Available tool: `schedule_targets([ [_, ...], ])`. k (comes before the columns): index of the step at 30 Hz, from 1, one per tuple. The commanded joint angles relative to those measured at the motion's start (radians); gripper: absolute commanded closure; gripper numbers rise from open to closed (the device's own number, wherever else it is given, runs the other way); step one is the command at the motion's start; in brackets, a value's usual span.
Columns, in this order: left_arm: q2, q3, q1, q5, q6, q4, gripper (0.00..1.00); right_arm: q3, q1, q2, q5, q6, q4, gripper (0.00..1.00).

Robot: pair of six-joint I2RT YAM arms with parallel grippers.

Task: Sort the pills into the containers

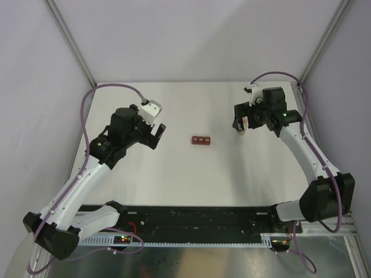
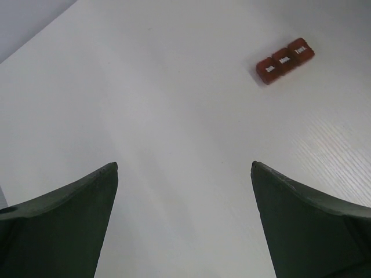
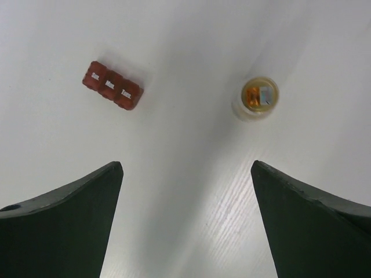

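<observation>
The containers point(image 1: 201, 140) are a dark red strip of three square compartments lying mid-table, lids shut, with white lettering on them. They also show in the left wrist view point(image 2: 285, 60) and the right wrist view point(image 3: 112, 86). A small clear vial point(image 3: 259, 97) stands upright on the table, with the orange pills point(image 3: 253, 95) inside it. My right gripper point(image 3: 185, 168) hangs open above the table, with the vial point(image 1: 245, 123) just beyond its fingertips and nothing between them. My left gripper point(image 1: 157, 136) stands open and empty, left of the strip.
The white table point(image 1: 174, 174) is bounded by pale walls at the back and sides. A black rail point(image 1: 191, 223) with the arm bases runs along the near edge.
</observation>
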Motion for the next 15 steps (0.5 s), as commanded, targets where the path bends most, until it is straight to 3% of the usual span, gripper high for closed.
schedule_targets([
  [1,-0.077,-0.037,0.06,-0.013,-0.052,0.128,0.0,-0.048,-0.021,-0.109,0.067,-0.026,0.05,0.01],
  [15,-0.17,-0.122,0.194,-0.039,-0.175,0.244,0.0,-0.214,-0.083,-0.39,0.208,-0.068,0.036,0.01],
])
